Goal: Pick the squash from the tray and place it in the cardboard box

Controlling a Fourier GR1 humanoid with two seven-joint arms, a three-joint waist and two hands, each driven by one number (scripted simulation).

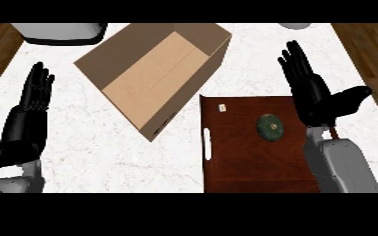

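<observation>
Squash [271,127] mid-tray [244,175] (cardboard box [151,77] just beside).

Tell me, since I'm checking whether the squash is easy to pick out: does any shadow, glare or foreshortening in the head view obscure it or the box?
Head view: the squash shows dark green, unshadowed, against the dark red-brown tray; no glare on either. The cardboard box looks skewed by the steep downward angle, its inner walls darker than its floor. The right hand overlaps the tray's right edge, not the squash.

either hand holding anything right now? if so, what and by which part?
Nothing is held. The left hand and right hand are both open, and the squash lies untouched on the tray.
</observation>
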